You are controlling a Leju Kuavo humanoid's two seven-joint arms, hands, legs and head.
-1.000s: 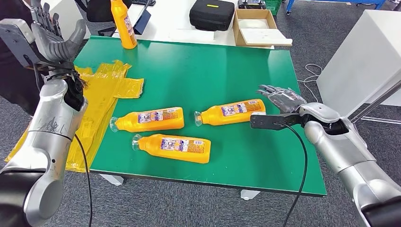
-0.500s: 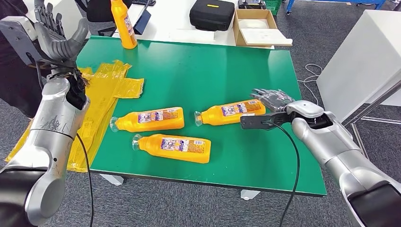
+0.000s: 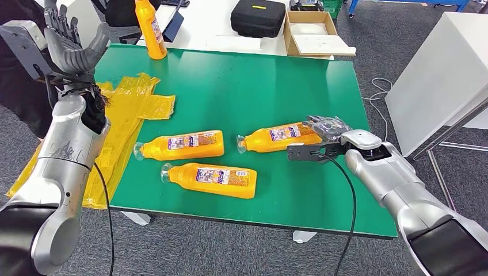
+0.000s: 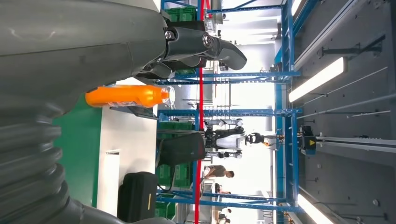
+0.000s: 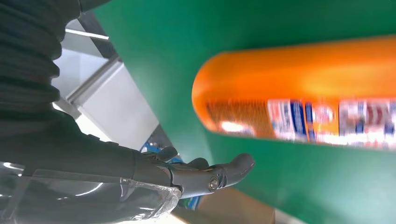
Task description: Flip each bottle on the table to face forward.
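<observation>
**On the green table: three bottles lying flat, right hand at the right one's base**

In the head view, three orange bottles are seen lying on their sides on the green table (image 3: 247,86), labels up and caps toward the left. The right bottle (image 3: 279,137) lies near the table's middle, the left bottle (image 3: 183,145) beside it, and the front bottle (image 3: 212,179) closer to the near edge. A fourth bottle (image 3: 149,27) stands upright at the far left corner. Yellow plastic bags (image 3: 124,112) are spread over the table's left edge. The right hand (image 3: 327,127) is placed at the base end of the right bottle, fingers spread and nothing gripped; whether the bottle is touched cannot be told. The left hand (image 3: 68,47) is raised beside the table, fingers apart and empty. A black case (image 3: 258,16) and a cardboard box (image 3: 313,31) are set on a white table behind.

In the left wrist view, the left hand's fingers (image 4: 205,44) are shown loosely extended with nothing held, and the upright bottle (image 4: 128,95) is visible beyond them.

In the right wrist view, the right hand's fingers (image 5: 205,175) are seen open, apart from the blurred base of the right bottle (image 5: 299,93) on the green surface.
</observation>
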